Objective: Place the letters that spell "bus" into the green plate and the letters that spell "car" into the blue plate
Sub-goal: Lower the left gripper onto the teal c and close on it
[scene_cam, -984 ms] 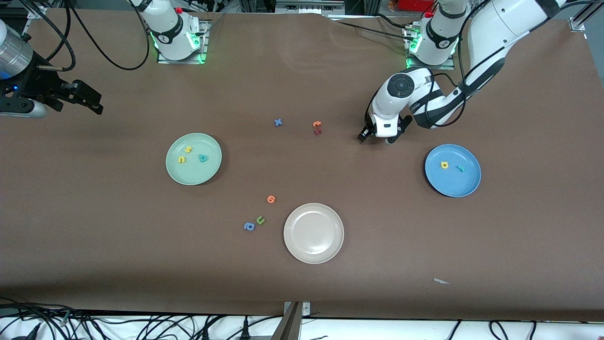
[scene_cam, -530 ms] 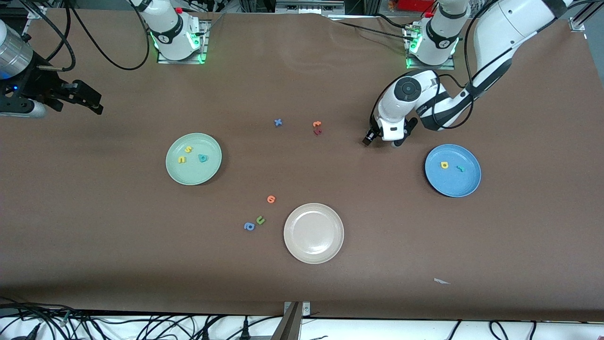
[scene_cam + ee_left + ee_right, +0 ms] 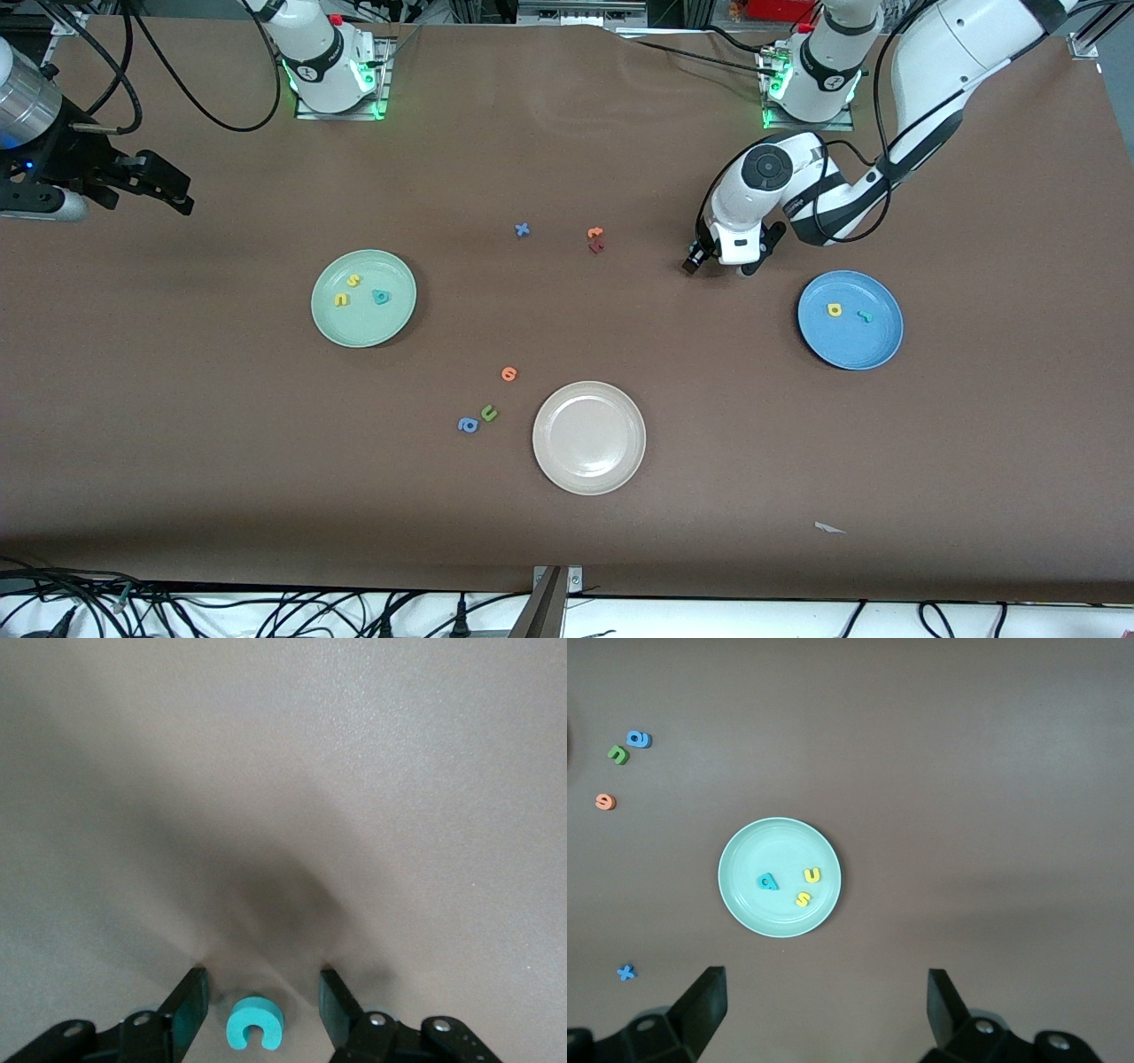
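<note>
Letters for bus: we are seeing the yellow s (image 3: pixel 353 281), yellow u (image 3: pixel 342 300) and teal-blue b (image 3: pixel 381 297) lying in the green plate (image 3: pixel 396 330), toward the table's right-arm end.
Letters for car: we are finding the yellow a (image 3: pixel 834 309) and teal-green r (image 3: pixel 864 315) sitting in the blue plate (image 3: pixel 842 350), toward the left-arm end.
Teal c (image 3: pixel 255 1023): we are seeing it lying on the table (image 3: pixel 709 443), between the left fingers (image 3: pixel 188 1005), touching neither.
Left gripper (image 3: pixel 719 263): we are seeing it standing low beside the blue plate, jaws apart around the c.
Right gripper (image 3: pixel 164 188): we are seeing it waiting over the table's right-arm edge, jaws wide apart, holding nothing.
</note>
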{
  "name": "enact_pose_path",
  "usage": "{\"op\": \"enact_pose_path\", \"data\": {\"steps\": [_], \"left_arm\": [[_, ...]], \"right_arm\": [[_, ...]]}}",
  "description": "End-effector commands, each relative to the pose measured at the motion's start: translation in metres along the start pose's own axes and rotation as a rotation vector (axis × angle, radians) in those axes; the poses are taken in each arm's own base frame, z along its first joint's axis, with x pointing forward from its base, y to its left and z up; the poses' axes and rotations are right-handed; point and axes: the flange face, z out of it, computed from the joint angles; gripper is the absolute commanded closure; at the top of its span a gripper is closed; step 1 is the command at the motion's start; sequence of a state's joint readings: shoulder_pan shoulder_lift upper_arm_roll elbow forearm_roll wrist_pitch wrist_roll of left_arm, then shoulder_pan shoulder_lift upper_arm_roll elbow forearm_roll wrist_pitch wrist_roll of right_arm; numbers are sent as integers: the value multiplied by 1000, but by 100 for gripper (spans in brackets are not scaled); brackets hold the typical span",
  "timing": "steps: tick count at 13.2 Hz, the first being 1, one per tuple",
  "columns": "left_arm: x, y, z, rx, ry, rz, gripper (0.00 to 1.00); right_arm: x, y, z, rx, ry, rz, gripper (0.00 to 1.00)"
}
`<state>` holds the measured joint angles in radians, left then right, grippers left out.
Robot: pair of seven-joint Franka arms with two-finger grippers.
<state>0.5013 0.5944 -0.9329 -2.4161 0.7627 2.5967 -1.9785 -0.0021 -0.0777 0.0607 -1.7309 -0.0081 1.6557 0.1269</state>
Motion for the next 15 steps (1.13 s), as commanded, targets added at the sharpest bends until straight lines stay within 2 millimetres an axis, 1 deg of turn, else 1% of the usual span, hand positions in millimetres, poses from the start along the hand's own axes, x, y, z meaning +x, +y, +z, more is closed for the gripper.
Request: {"op": "enact_pose_path", "data": {"steps": [1,6,15], "left_arm": [[-5,-2,4,2,12,12,38],[-15,-1,4,2,12,8,38],[-20,-1,5,6,12,-1,38]], "right_arm": [[2,2,-6,-2,-5,-7,0],[3,2,-6,0,-6,-7,0],[3,3,-7,-2,-4,-8,0]]}}
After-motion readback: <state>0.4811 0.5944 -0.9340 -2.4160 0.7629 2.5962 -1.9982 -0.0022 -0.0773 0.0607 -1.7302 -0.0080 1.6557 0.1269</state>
